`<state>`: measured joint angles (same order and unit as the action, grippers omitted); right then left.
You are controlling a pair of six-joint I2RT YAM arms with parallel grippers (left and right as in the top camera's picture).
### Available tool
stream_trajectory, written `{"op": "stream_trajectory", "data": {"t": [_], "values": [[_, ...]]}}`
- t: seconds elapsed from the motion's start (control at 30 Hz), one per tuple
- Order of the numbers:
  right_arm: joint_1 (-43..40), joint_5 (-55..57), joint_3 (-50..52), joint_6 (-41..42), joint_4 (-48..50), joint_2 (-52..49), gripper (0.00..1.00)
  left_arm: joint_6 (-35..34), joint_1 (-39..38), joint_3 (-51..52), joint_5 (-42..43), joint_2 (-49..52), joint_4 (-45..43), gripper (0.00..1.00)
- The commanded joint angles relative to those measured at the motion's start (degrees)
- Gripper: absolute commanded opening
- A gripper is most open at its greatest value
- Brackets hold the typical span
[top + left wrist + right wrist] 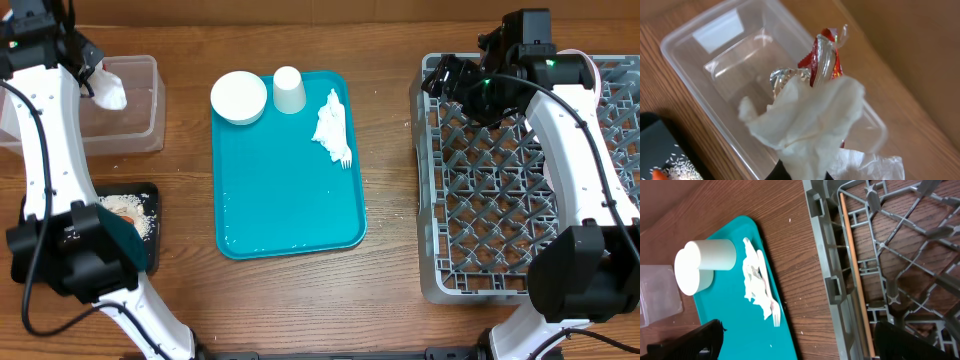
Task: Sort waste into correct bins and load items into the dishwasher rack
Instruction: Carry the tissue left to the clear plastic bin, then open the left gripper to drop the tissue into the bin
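Observation:
My left gripper (100, 78) is shut on a crumpled white napkin (807, 117) and holds it over the clear tub (135, 125). The tub holds a red scrap (826, 56) and more white paper (872, 167). The black tray (150, 195) holds beige food scraps (128, 210); an orange carrot tip (657, 174) shows there. My right gripper (448, 78) is open and empty above the left rim of the grey rack (440, 280). A thin wooden stick (855, 275) lies inside that rim. A white bowl (238, 97), cup (289, 90), napkin (328, 122) and fork (341, 152) lie on the teal tray (290, 210).
A pinkish-white plate edge (605, 85) shows at the rack's back right, partly behind my right arm. The teal tray lies between the bins and the rack. The rack has upright pegs all over.

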<state>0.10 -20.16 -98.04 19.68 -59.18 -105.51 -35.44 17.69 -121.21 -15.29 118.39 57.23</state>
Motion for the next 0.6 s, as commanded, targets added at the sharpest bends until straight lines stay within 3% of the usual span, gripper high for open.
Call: {"op": "stream_trajectory", "data": {"t": [0.0, 0.1, 0.13, 0.17, 0.2, 0.23, 0.57], "values": [[-0.17, -0.28, -0.92, 0.31, 0.22, 0.83, 1.0, -6.03, 1.92, 0.02, 1.6, 4.5, 0.09, 0.06], [-0.17, -0.28, -0.92, 0.31, 0.22, 0.83, 1.0, -9.11, 3.43, 0.02, 1.7, 6.1, -0.02, 0.04], [-0.17, -0.28, -0.92, 0.31, 0.2, 0.83, 1.0, -10.47, 3.87, 0.02, 1.95, 6.56, -0.02, 0.09], [-0.17, -0.28, -0.92, 0.31, 0.22, 0.83, 1.0, -11.63, 4.31, 0.02, 2.64, 6.69, -0.04, 0.33], [-0.17, -0.28, -0.92, 0.31, 0.22, 0.83, 1.0, -12.15, 4.55, 0.02, 3.43, 6.75, -0.26, 0.8], [-0.17, -0.28, -0.92, 0.31, 0.22, 0.83, 1.0, -12.37, 4.85, 0.02, 4.48, 6.75, -0.63, 1.0], [-0.17, -0.28, -0.92, 0.31, 0.22, 0.83, 1.0, -3.89, 4.87, -1.03, 7.52, 4.46, -0.74, 1.0]]}}
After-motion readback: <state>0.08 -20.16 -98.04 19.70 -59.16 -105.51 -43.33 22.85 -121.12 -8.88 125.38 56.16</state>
